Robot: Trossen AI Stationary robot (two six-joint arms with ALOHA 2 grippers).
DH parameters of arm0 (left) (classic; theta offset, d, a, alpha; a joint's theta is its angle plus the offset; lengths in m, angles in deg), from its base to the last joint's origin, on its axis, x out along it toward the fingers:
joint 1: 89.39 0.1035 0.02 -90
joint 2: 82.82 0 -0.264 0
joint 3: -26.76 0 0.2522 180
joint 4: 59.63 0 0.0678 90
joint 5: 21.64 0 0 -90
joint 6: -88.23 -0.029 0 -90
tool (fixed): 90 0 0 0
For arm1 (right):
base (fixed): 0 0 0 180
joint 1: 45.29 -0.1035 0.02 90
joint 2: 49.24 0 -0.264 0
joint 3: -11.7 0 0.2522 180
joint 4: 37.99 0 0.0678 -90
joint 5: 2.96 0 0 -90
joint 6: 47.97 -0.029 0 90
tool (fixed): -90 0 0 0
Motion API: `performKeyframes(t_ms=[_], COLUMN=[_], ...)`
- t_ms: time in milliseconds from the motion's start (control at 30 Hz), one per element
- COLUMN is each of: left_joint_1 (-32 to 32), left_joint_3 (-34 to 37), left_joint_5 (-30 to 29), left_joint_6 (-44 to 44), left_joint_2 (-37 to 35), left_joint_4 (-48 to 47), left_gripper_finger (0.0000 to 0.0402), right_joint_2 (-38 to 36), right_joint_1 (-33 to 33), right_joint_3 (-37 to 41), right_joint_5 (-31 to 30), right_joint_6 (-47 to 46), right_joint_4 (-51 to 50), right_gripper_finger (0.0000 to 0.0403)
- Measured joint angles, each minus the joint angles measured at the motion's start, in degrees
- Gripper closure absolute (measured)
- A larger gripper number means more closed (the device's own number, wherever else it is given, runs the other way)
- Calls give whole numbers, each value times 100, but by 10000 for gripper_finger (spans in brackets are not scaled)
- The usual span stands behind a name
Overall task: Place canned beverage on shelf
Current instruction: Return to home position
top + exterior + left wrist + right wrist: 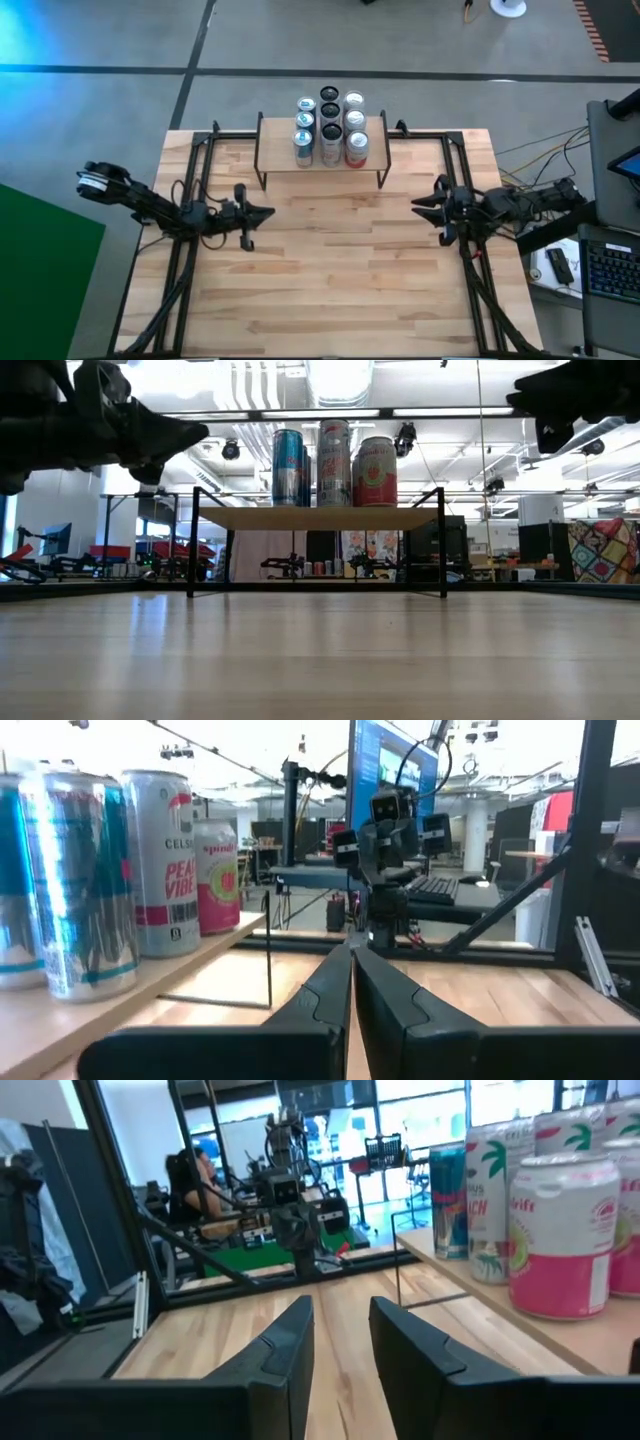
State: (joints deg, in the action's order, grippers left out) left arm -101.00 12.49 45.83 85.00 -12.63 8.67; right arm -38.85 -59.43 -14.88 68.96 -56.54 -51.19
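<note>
From above, your shelf [275, 160] stands at the far edge of the table [330, 290], midway between the arms. A block of cans [330, 125] sits packed three across on the middle of its light plank. The left gripper [268, 212] and right gripper [418, 206] hang over bare boards on either side, well apart from the shelf, tips pointing at each other.

That view cannot settle the fingers for you; the wrist cameras do. The left wrist view shows its two dark fingers pressed together with nothing between them. The right wrist view shows its fingers apart, a strip of table visible through the gap, holding nothing.

The low view gives you what the overhead hides: thin black wire legs lifting the plank clear of the table. It also shows the front row, left to right: a blue can [288, 466], a tall white can [334, 462] and a shorter pink-white can [375, 472], all upright. Only the right wrist view catches a person [190, 1185] seated in the room beyond the table.
</note>
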Motion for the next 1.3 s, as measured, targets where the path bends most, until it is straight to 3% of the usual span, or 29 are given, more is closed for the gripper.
performKeyframes(t_ms=[300, 467, 1300], left_joint_1=[0, -1, -2], left_joint_3=[2, 2, -33], left_joint_5=[2, -1, -48], left_joint_6=[-266, -360, -263], left_joint_2=[-515, -1168, -6256], left_joint_4=[-111, -738, -6019], left_gripper_finger=[400, 400, 400], right_joint_2=[-971, -1004, -1038], right_joint_1=[0, 0, 4], right_joint_3=[0, 32, 127], right_joint_5=[0, 3, -149], right_joint_6=[20, -9, -39], right_joint_4=[-722, -822, -749], right_gripper_finger=[313, 313, 314])
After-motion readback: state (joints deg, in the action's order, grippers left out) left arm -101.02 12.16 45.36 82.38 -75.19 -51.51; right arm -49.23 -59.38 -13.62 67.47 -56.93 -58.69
